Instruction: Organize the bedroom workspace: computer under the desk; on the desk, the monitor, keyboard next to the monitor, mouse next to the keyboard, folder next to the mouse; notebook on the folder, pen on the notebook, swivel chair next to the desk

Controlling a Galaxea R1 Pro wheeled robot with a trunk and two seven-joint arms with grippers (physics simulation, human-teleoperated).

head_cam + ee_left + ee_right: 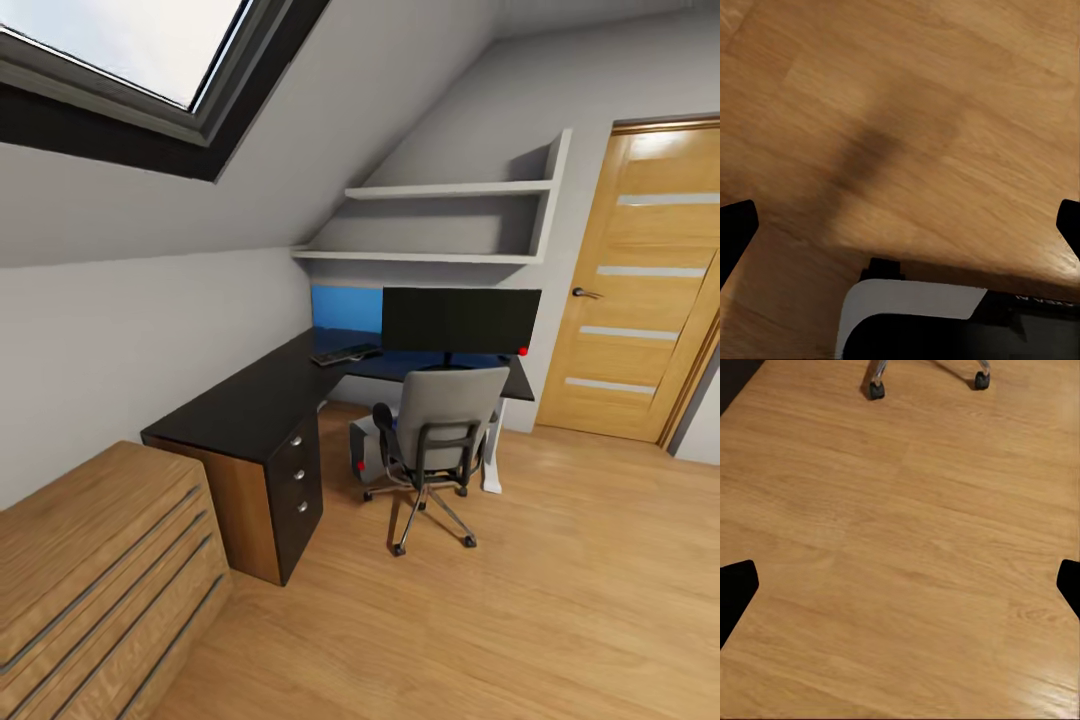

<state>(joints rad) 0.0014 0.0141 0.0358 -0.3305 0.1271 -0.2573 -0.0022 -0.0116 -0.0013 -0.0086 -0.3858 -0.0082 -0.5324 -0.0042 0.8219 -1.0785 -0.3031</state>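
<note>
The low light-wood cabinet [95, 570] sits nearest, at about 7 o'clock in my head view, with the worktop [250, 395] running from it toward the far corner. The monitor [460, 320] stands on the worktop's far leg at about 1 o'clock, and the keyboard [345, 354] lies just beside it, on its 9 o'clock side, so I judge those two are already where the task wants them. The computer [365, 450] is tucked under the worktop, half hidden by the swivel chair [440, 440], which stands close in front. I cannot make out a folder on its seat from here.

Both my arms hang low, pointing down at the wooden floor [907, 547]. My left fingers [900, 225] and right fingers [900, 585] are spread wide, tips at the frame edges, holding nothing. Two chair castors show beyond my right fingers.
</note>
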